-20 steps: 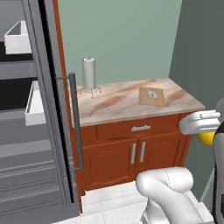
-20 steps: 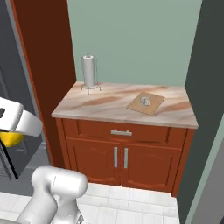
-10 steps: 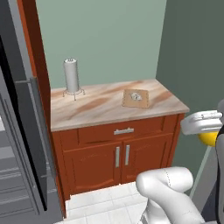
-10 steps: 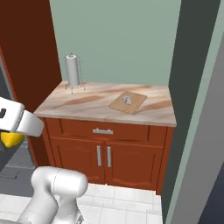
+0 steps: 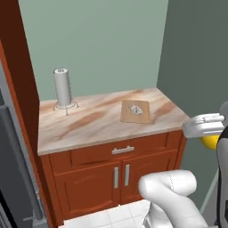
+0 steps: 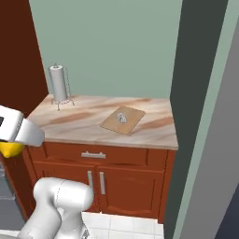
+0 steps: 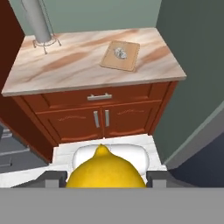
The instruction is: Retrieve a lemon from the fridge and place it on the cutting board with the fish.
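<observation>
Lemon (image 7: 105, 171) in the gripper (image 7: 105, 177), carried well short of the counter (image 5: 89, 124).

The jaws stand part-closed on the lemon's middle, one finger on each flank, its nipple end pointing ahead; in the base views it shows as a yellow bulge under the hand. It looks light, firm and rounded, with a waxy skin, so I judge it apt to roll or squirt out if pinched off-centre; a hold across the widest girth seems safest. The board (image 5: 135, 111) lies flat on the counter's right half, the fish (image 5: 135, 109) on its middle, leaving bare wood at the edges. A paper-towel stand (image 5: 63, 88) sits well apart at the left rear.
</observation>
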{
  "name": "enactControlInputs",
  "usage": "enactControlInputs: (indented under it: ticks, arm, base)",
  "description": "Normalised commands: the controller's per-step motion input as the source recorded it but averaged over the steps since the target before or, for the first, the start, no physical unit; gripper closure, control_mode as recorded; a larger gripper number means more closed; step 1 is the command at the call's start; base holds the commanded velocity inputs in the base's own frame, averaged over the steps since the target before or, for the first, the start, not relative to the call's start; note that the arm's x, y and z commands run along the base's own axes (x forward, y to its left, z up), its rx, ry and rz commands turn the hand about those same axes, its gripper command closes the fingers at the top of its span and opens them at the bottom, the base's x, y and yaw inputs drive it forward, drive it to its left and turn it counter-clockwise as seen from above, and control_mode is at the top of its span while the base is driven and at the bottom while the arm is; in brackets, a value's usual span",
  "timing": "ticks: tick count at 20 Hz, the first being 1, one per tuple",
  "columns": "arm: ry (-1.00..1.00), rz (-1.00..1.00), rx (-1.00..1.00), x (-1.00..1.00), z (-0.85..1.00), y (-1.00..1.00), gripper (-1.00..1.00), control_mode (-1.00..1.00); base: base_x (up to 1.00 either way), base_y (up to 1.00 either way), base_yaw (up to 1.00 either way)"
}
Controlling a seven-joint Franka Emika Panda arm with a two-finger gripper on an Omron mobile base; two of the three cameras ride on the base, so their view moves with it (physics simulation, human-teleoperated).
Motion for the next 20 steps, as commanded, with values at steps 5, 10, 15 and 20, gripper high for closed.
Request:
enactControlInputs:
  ticks: [5, 10, 15, 20]
  arm:
    - [0.00, 0.00, 0.00, 0.00, 0.00, 0.00, 1.00, 1.00]
    - [0.00, 0.00, 0.00, 0.00, 0.00, 0.00, 1.00, 1.00]
    - [0.00, 0.00, 0.00, 0.00, 0.00, 0.00, 1.00, 1.00]
    - [0.00, 0.00, 0.00, 0.00, 0.00, 0.00, 1.00, 1.00]
  base:
    - [0.79, -0.41, -0.04]
    - [0.82, -0.43, 0.00]
    - [0.53, -0.08, 0.00]
    - [0.49, -0.01, 0.00]
